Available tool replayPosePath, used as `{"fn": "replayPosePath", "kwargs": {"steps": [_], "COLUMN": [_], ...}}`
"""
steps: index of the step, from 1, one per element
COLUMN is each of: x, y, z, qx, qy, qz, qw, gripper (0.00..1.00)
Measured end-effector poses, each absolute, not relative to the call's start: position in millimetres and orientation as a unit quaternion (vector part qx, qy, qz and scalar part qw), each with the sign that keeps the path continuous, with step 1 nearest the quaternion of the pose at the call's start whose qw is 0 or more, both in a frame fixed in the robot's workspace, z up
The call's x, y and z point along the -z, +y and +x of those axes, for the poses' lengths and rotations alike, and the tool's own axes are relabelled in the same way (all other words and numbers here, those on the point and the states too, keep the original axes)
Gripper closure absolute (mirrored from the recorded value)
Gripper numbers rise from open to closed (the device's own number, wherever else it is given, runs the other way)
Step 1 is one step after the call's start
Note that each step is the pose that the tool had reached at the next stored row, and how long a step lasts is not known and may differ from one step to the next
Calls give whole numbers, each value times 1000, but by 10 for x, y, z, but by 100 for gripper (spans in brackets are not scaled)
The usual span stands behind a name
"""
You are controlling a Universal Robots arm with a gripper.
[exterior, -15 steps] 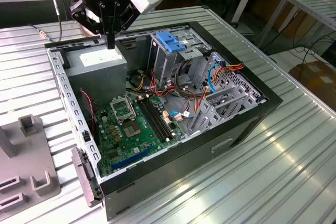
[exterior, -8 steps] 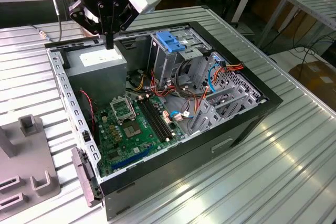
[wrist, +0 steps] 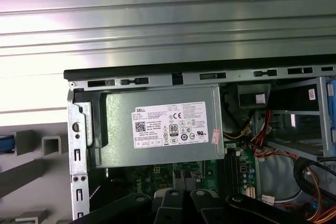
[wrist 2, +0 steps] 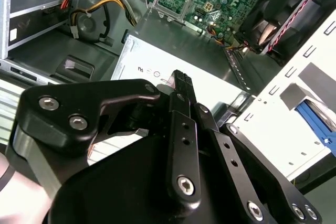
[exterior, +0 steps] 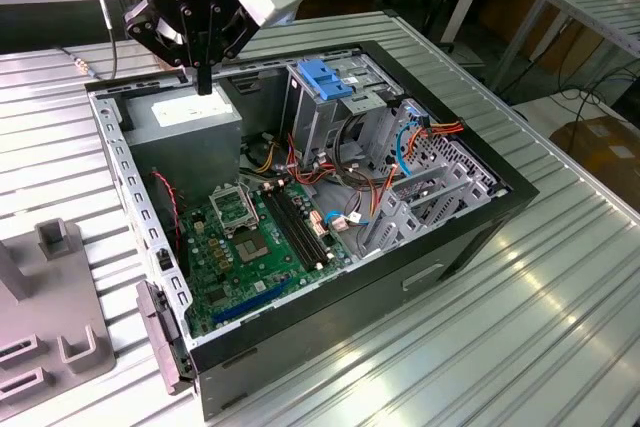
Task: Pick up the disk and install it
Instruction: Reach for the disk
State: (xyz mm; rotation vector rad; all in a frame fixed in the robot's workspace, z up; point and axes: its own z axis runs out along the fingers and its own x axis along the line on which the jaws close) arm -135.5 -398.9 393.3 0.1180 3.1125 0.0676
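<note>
My gripper (exterior: 204, 83) hangs at the far corner of the open computer case (exterior: 470, 232), on the exterior view's left. Its fingers point down, pressed together with nothing between them, just above the grey power supply (exterior: 190, 115). In the second wrist view the fingertips (wrist 2: 180, 78) stand over the supply's white label (wrist 2: 149, 66). Outside the case wall, a bright blue strip (wrist 2: 316, 121) lies in a grey fixture. It looks like the disk's side rail, and most of the disk is cut off. The same blue strip (wrist: 4, 144) sits at the picture's edge in the first wrist view.
The case lies on a ribbed metal table (exterior: 560, 327). Inside are a green motherboard (exterior: 250, 242), bundled cables (exterior: 345, 182) and a drive cage topped by a broad blue latch piece (exterior: 325, 77). The grey fixture (exterior: 55, 322) stands beside the case on the exterior view's left.
</note>
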Motion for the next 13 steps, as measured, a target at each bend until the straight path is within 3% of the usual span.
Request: {"fn": "replayPosePath", "kwargs": {"steps": [13], "x": [-3933], "y": [-3989], "z": [-1415], "qx": [-22], "qy": [999], "qz": [38], "qw": [13], "gripper": [90]}}
